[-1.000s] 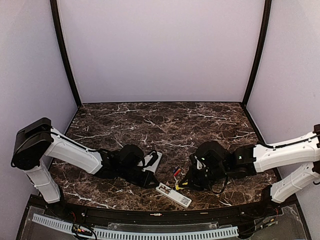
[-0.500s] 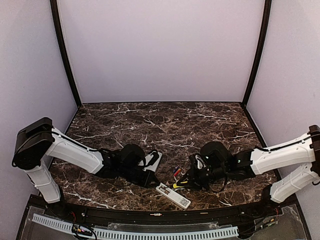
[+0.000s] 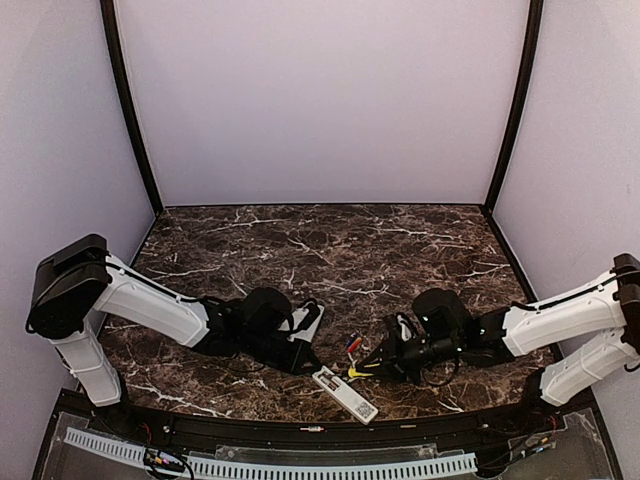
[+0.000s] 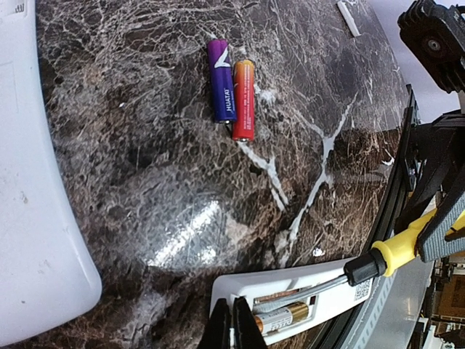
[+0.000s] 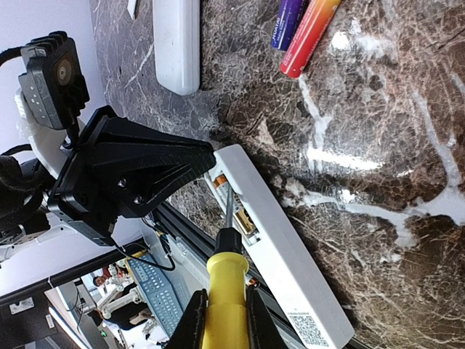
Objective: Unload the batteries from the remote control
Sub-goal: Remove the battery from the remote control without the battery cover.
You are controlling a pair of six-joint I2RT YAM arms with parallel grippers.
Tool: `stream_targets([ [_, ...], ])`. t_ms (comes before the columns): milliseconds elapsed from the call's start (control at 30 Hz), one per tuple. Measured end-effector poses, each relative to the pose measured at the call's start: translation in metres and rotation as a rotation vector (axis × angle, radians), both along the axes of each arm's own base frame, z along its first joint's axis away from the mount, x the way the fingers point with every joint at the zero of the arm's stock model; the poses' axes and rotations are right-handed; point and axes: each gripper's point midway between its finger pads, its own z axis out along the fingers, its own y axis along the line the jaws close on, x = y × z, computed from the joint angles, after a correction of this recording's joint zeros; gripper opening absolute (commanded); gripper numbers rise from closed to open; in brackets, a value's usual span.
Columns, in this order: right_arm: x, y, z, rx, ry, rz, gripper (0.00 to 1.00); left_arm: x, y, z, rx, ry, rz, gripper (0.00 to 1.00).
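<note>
The white remote (image 4: 305,287) lies near the table's front edge with its battery compartment open; one gold-ended battery (image 4: 285,318) sits inside. My left gripper (image 4: 232,326) is shut, its tips pressed on the remote's end. My right gripper (image 5: 227,309) is shut on the yellow-handled screwdriver (image 5: 227,280), whose shaft reaches into the compartment of the remote (image 5: 290,254). Two loose batteries lie side by side on the marble, one blue-purple (image 4: 220,80) and one red (image 4: 243,100). They also show in the top view (image 3: 352,343).
A larger white flat piece (image 4: 29,218) lies under my left wrist, also in the right wrist view (image 5: 176,43). A small white cover (image 4: 348,16) lies farther back. The black table rim (image 3: 300,428) runs just past the remote (image 3: 345,393).
My right gripper has tilted a little, almost in place, with the screwdriver. The remote has turned slightly, its near end swinging toward the front edge. My left gripper has stayed put.
</note>
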Motion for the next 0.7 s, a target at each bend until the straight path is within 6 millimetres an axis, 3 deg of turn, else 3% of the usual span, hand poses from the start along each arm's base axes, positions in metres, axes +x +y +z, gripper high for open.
stream_targets([
  [700, -0.01, -0.006, 0.011, 0.056, 0.031, 0.005, 0.0, -0.002, -0.002, 0.001, -0.003, 0.001, -0.008, 0.03],
])
